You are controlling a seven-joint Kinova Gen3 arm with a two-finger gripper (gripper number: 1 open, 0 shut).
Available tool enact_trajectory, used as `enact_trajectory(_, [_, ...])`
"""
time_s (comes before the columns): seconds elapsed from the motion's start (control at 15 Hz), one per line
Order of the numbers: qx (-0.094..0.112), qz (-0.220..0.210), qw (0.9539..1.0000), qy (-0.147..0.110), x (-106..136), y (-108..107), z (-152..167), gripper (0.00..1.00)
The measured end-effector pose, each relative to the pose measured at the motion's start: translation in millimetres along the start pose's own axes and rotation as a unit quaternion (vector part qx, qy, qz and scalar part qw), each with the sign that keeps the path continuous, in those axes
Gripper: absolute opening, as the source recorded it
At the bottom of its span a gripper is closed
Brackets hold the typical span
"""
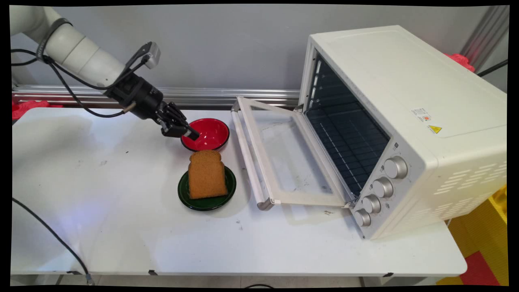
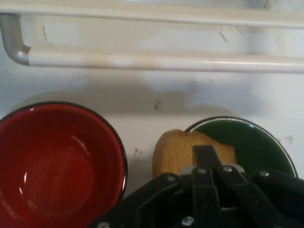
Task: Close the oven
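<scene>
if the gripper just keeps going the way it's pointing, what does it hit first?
Most likely the bread slice on the green plate: the gripper aims down at its near end in the hand view. The red bowl sits just beside; depth is unclear.

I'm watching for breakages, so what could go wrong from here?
The black two-finger gripper hangs low over the red bowl's rim and might knock it. The brown bread slice overhangs its green plate, so a nudge could slide it off. The open white oven door lies close beside both.

High table overview; close gripper-mounted view.
</scene>
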Motion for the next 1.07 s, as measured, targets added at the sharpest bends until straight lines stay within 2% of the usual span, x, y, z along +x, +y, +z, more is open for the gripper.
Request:
enact_trajectory(0.33, [-0.002,-0.003,0.9999,0.017,0.8,-0.7,19.3,0.00])
enact_trajectory(1.07, [0.002,0.021,0.9990,0.039,-10.1,-3.4,98.2,0.00])
